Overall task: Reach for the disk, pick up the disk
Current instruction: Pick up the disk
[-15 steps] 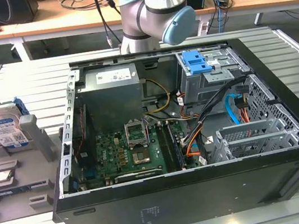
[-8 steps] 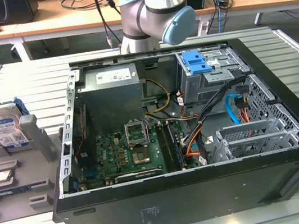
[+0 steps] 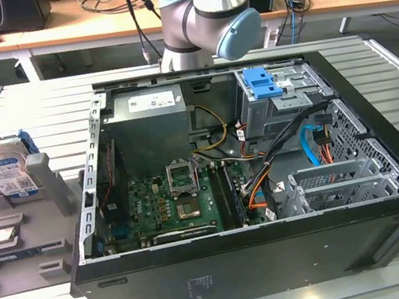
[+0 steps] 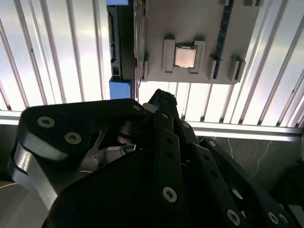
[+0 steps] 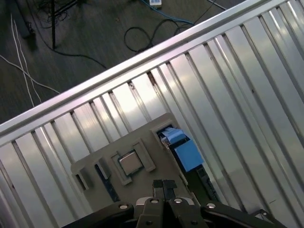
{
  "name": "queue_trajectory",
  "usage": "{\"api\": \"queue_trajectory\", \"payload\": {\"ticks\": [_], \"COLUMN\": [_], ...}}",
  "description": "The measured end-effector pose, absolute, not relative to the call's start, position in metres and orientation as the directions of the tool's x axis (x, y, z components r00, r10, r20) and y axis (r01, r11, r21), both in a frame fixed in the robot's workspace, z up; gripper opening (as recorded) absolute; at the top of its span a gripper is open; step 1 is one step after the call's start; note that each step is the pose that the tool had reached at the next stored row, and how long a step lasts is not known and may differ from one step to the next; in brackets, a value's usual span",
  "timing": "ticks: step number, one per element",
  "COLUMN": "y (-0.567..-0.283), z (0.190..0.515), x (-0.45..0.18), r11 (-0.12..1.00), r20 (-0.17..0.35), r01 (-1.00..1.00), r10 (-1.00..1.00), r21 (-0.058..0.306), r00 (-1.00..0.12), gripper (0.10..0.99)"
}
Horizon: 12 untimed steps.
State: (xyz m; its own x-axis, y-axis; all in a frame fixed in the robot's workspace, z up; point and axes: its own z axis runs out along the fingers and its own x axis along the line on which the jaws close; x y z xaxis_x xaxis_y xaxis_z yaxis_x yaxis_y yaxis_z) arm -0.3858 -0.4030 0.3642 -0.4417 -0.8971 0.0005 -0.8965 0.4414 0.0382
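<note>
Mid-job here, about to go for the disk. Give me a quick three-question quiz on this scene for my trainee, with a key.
1. True or false: the disk lies flat inside the computer case.
2. What sits in the square recess of the grey fixture that carries the disk? A) a coin B) a small square silver chip C) a screw
3. In the first wrist view, what does the gripper hold?

Key:
1. False. It stands on edge on the grey fixture, outside the case, at the exterior view's left.
2. B
3. Nothing. It is shut with nothing in it.
</note>
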Motion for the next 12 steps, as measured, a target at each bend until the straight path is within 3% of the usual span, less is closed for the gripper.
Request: {"api": "queue_trajectory", "payload": {"ticks": [12], "y": [-0.4030], "z": [0.3642], "x": [-0.3858], "r11": [0.316], "r20": [0.000], "r01": [-0.948], "r10": [-0.949], "r21": [0.038], "r00": [-0.316], "gripper": [0.106]}}
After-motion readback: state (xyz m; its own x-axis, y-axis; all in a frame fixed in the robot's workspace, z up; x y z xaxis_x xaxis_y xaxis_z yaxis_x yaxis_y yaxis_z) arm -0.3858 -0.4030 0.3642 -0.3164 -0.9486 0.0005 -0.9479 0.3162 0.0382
